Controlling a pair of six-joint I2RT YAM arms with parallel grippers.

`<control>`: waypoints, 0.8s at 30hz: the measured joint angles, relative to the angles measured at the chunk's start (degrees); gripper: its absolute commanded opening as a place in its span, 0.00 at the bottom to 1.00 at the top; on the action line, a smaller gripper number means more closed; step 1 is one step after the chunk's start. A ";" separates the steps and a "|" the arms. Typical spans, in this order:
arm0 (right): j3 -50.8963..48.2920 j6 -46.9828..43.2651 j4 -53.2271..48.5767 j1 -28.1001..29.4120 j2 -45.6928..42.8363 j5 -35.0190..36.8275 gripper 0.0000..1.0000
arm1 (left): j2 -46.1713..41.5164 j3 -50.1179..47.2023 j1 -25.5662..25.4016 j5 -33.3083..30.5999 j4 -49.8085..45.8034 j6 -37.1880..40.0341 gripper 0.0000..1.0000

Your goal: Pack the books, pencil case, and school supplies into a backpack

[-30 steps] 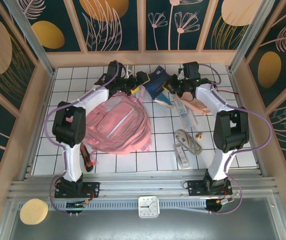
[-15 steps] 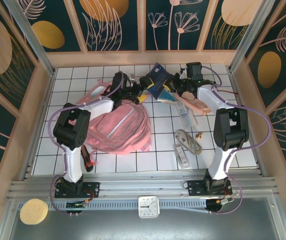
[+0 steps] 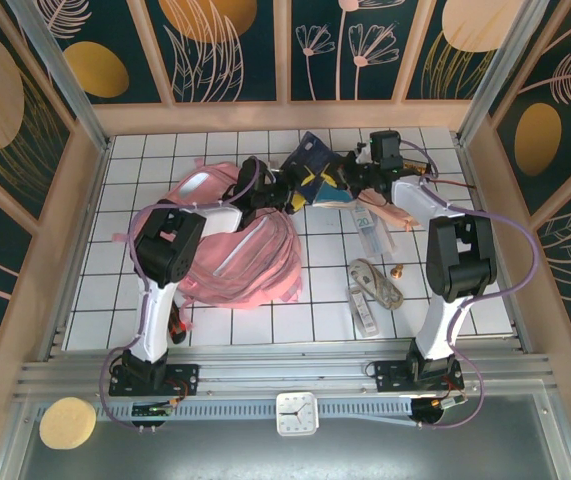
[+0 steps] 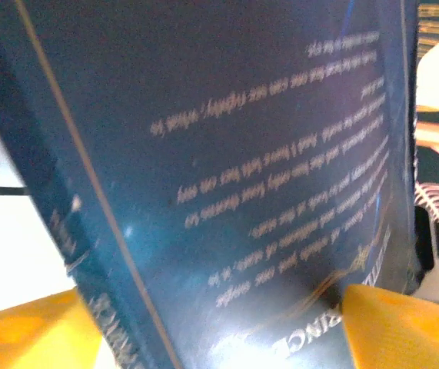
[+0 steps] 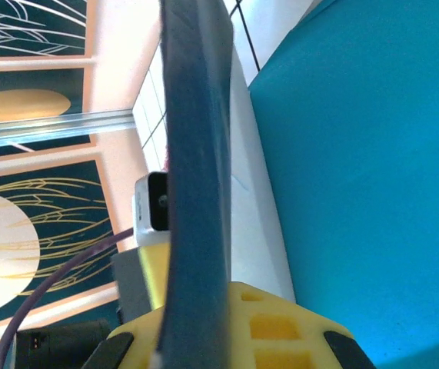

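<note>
The white tiled table is boxed by wooden walls on three sides; bare tiles lie at 9 to 10 o'clock along the left wall, at 3 o'clock along the right wall, and in the near row at 6 o'clock between the arm bases. The large light-pink fabric backpack fills the left middle, at about 8 o'clock from the centre, apart from every wall. The thin dark navy book sits at 12 o'clock, raised off the tiles and tilted, just past the backpack's far right edge; its long axis runs roughly from 1 to 7 o'clock. The right gripper is clamped on it; the right wrist view shows the book edge-on between the yellow fingers. The left gripper lies over the backpack, at the book's 9 o'clock side; its fingers stand wide apart, the printed cover across the gap; whether they touch it I cannot tell. A slim whitish bar and a pale looped cord bundle lie at 4 o'clock, near the right arm's base.
</note>
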 measured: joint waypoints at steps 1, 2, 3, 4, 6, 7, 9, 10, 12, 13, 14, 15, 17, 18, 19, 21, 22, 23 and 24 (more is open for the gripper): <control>-0.81 0.11 0.42 0.00 -0.07 0.04 0.00 | 0.39 0.17 0.00 -0.02 0.11 -0.20 0.62; -1.68 0.44 0.90 -0.09 -0.13 0.17 0.09 | 0.70 0.17 0.00 -0.13 0.09 -0.37 0.59; -2.27 0.63 0.96 -0.28 -0.17 0.31 0.26 | 0.94 0.17 0.00 -0.20 0.00 -0.39 0.54; -2.71 0.63 0.68 -0.44 -0.20 0.20 0.38 | 1.05 0.17 0.00 -0.42 -0.07 -0.42 0.50; -3.41 -0.17 -0.70 -0.46 -0.74 -0.22 0.61 | 1.07 0.17 0.02 -1.03 -0.02 -0.35 0.38; -3.65 -0.79 -1.64 -0.46 -1.16 -0.33 0.71 | 1.07 0.20 0.00 -1.27 0.09 -0.39 0.32; -3.85 -3.04 -5.27 -0.68 -2.93 -0.15 0.99 | 1.07 0.26 0.00 -1.60 0.00 -0.11 0.21; -3.85 -4.20 -6.75 -0.90 -3.78 -0.04 0.99 | 1.07 0.28 0.00 -1.57 -0.02 -0.02 0.16; -3.80 -7.48 -10.51 -2.01 -5.97 1.11 0.99 | 1.07 0.72 0.02 -1.53 -0.28 0.55 0.08; -3.58 -9.29 -12.87 -2.89 -7.10 1.99 0.99 | 1.07 1.05 0.02 -1.51 -0.87 0.98 0.04; -3.21 -10.95 -14.95 -3.80 -7.96 2.80 0.99 | 1.14 1.84 0.02 -1.38 -1.97 1.84 0.00; -2.71 -12.17 -16.57 -4.57 -8.44 3.41 0.99 | 1.29 2.82 0.13 -1.20 -3.26 2.97 0.00; -0.87 -15.52 -20.06 -6.29 -8.70 4.87 0.99 | 1.44 5.92 0.24 -0.81 -7.67 6.84 0.00; -0.26 -16.96 -21.16 -6.91 -8.70 5.38 0.99 | 1.44 7.50 0.33 -0.48 -9.90 8.76 0.00; 0.22 -18.56 -22.36 -7.50 -8.68 5.46 0.99 | 1.44 9.27 0.48 -0.07 -12.52 11.13 0.00; 0.92 -21.49 -24.04 -8.50 -8.41 4.98 0.99 | 1.44 12.55 0.94 0.66 -17.44 15.82 0.00; 1.16 -22.84 -24.48 -9.01 -7.98 4.04 0.99 | 1.27 13.68 1.31 1.22 -19.52 18.16 0.00; 1.27 -24.00 -24.55 -9.46 -7.34 2.91 0.99 | 0.81 14.08 1.81 1.95 -21.03 19.93 0.00; 1.29 -24.85 -24.48 -9.86 -6.62 1.62 0.99 | 0.26 14.05 2.27 2.71 -22.18 21.00 0.00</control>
